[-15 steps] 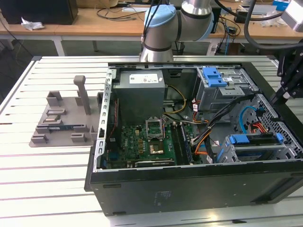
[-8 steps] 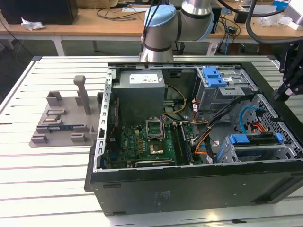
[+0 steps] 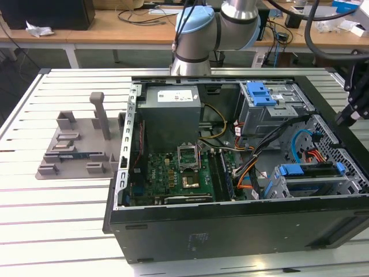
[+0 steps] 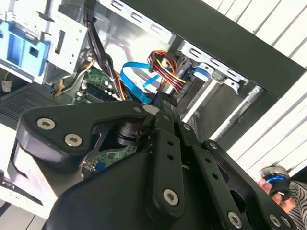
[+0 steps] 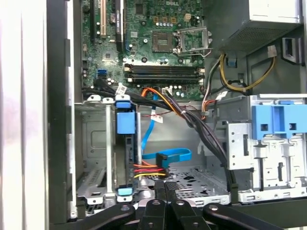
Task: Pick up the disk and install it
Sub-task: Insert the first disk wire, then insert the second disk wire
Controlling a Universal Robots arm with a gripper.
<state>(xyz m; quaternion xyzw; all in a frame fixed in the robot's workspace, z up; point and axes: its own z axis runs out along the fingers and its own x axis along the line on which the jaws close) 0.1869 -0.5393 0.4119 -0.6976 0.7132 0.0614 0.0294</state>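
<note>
Starting at the exterior view's left, we see the grey slotted holder stand (image 3: pixel 75 147) resting on the white slatted tabletop (image 3: pixel 52 231), just beside the open computer case (image 3: pixel 230 228). Inside the case, the grey power supply (image 3: pixel 172 112) sits above the green motherboard (image 3: pixel 173 176), and the arm's blue-capped joint (image 3: pixel 199 29) rises behind the case's far wall. Further right stands the grey metal drive cage (image 3: pixel 271 112) with its blue plastic latch (image 3: pixel 260 92) on top; from there, black, orange and blue cables (image 3: pixel 259 167) trail down toward the near corner. The disk (image 3: pixel 308 171) lies in that corner, at the exterior view's right. It appears seated in the lower drive bay, with its blue rail running along the bay's upper edge and a blue tab at the end. In the first wrist view the same blue rail ends (image 5: pixel 125 122) show edge-on between the bay's metal walls, with the flat blue data cable (image 5: pixel 168 157) and a red-yellow-black power lead (image 5: pixel 148 170) hanging loose just beside them. The tool (image 3: pixel 353 107) hovers at the exterior view's far right, above the case's edge and apart from the disk. In both wrist views its fingers (image 5: pixel 160 191) are pressed together with nothing between them, and the tool (image 4: pixel 165 100) points down into the case near the bay. In the second wrist view, a person's fingers hold a small round device with a glowing blue ring (image 4: pixel 274 178) outside the case.
</note>
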